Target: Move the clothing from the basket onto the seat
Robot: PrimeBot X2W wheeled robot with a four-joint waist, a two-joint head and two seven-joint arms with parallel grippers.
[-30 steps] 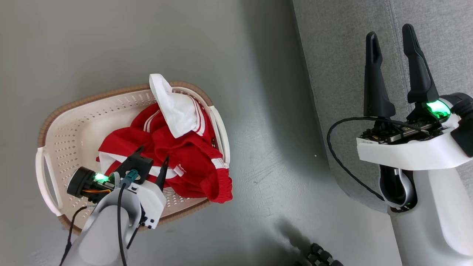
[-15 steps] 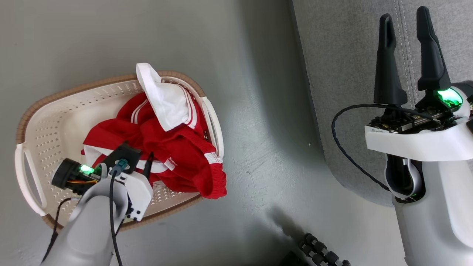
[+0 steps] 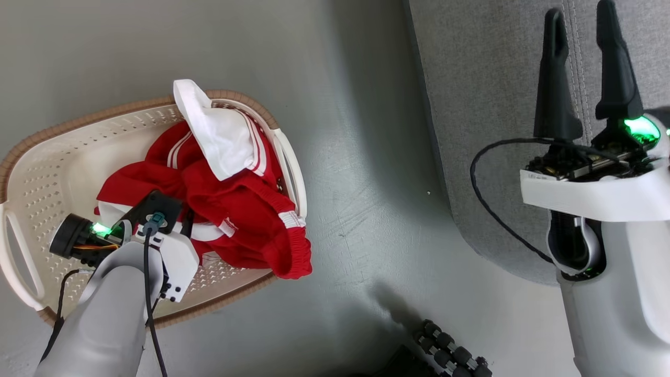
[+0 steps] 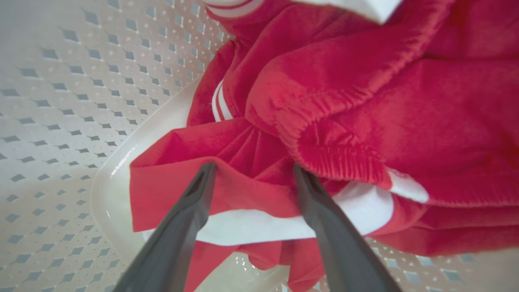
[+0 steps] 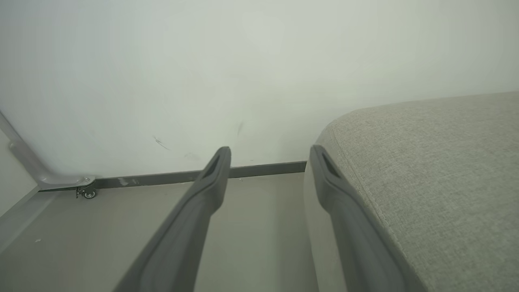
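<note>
clothing (image 3: pixel 230 209): red pile with white panels and stripes, all of it in the basket. One white piece is draped up over the far rim, and a red elastic hem hangs over the rim on the seat side.
basket (image 3: pixel 63 152): cream, perforated, brown rim band. It sits on the floor (image 3: pixel 356 157), well apart from the seat.
left pincer (image 4: pixel 253 167): yours is down inside the basket, released, fingers spread wide either side of a red fold with a white band under it. Tips are right at the fabric and nothing is clenched. You can't tell if they press in.
seat (image 3: pixel 487 104): grey fabric with a stitched seam and a rounded edge, on your right.
right pincer (image 3: pixel 580 10): released and empty, held above the seat's edge, fingers pointing away from you.
wall (image 5: pixel 243 61): pale, with a dark skirting strip, beyond the seat in the right wrist view.
</note>
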